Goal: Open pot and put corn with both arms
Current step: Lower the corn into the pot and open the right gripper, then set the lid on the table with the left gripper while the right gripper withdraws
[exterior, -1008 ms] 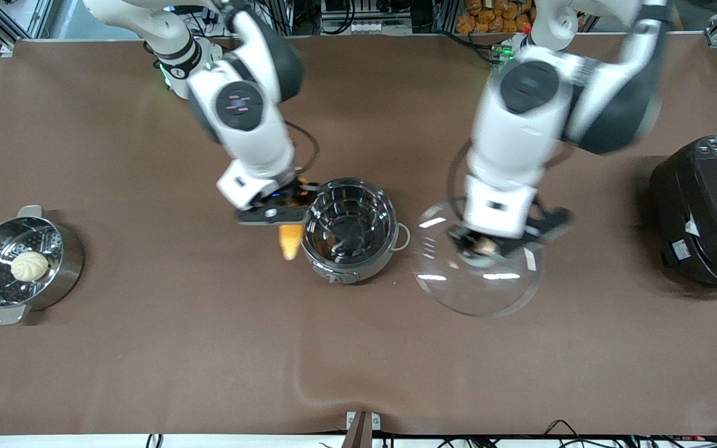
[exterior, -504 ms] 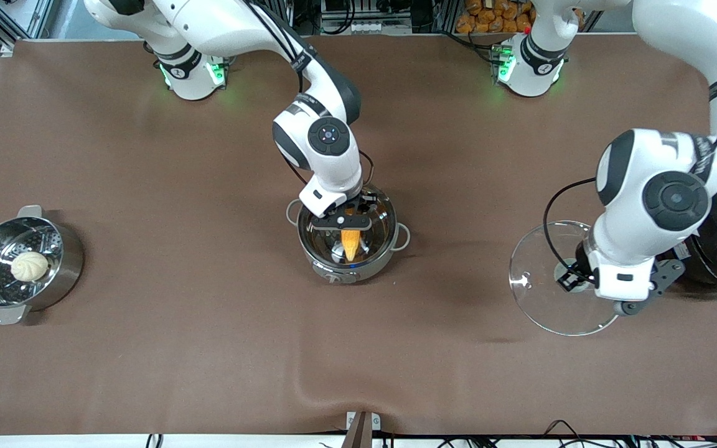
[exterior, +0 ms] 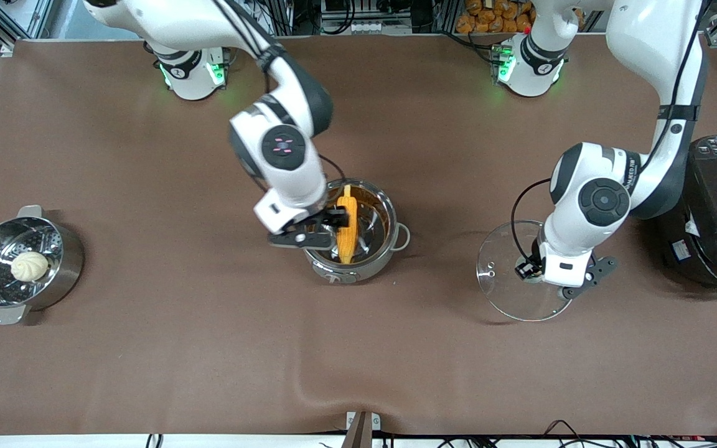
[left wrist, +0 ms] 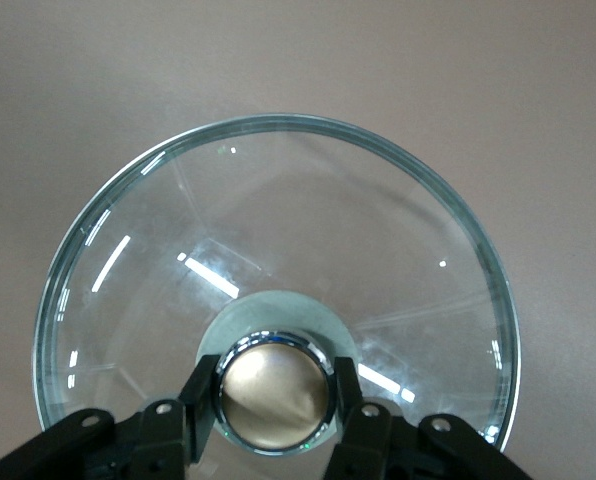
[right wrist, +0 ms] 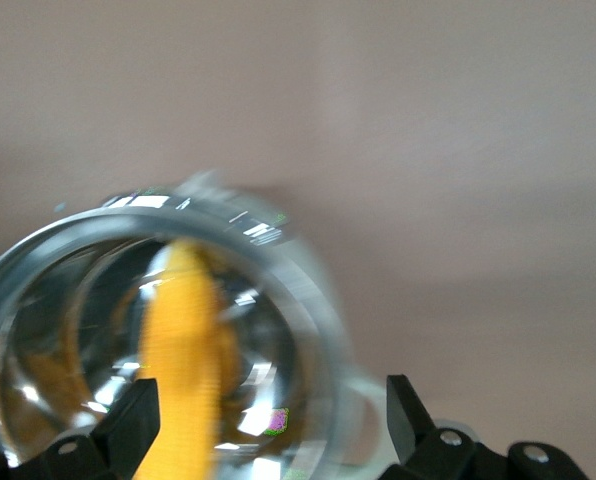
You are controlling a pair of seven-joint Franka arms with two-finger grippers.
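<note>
The steel pot (exterior: pixel 351 271) stands open in the middle of the table. The yellow-orange corn (exterior: pixel 346 229) lies in it, slanting, with one end up against the rim. My right gripper (exterior: pixel 320 229) is open and empty over the pot's edge toward the right arm's end. In the right wrist view, the corn (right wrist: pixel 178 345) lies inside the pot (right wrist: pixel 308 290), clear of my right gripper (right wrist: pixel 268 425). My left gripper (exterior: pixel 531 270) is shut on the copper knob (left wrist: pixel 274 398) of the glass lid (exterior: pixel 501 292), low over the table beside the pot. The lid (left wrist: pixel 278 210) fills the left wrist view.
A steel steamer pot (exterior: pixel 67 261) with a pale bun (exterior: pixel 29 266) in it stands at the right arm's end. A big black rice cooker (exterior: pixel 710 211) stands at the left arm's end, close to the left arm. Bare brown cloth lies nearer the camera.
My right gripper has let go of the corn, which now lies in the pot, and has drawn back over the rim. My left gripper has brought the lid lower and a little closer to the pot.
</note>
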